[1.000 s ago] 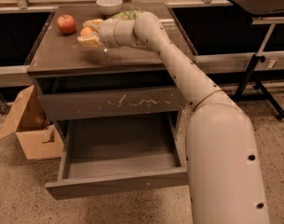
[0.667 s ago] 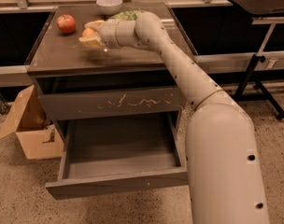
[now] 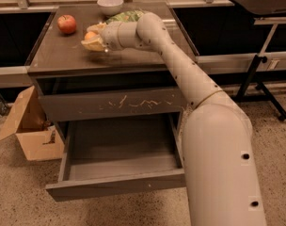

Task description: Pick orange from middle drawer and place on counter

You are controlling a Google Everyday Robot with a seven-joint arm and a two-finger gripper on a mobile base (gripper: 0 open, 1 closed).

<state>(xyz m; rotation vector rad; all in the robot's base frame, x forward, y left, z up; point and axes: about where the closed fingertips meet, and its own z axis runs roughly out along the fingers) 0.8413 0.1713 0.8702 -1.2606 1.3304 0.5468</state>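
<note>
gripper (image 3: 93, 40): above the counter (image 3: 58, 58), left of centre
orange (image 3: 90, 35): being released at gripper tip
apple (image 3: 67, 24): near back-left corner
bowl (image 3: 110, 5): back edge
middle drawer (image 3: 117, 186): open, below front edge

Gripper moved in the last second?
No clear move. The gripper stays low over the counter, at the same gap to the right of the apple, with the orange at its tip.
</note>
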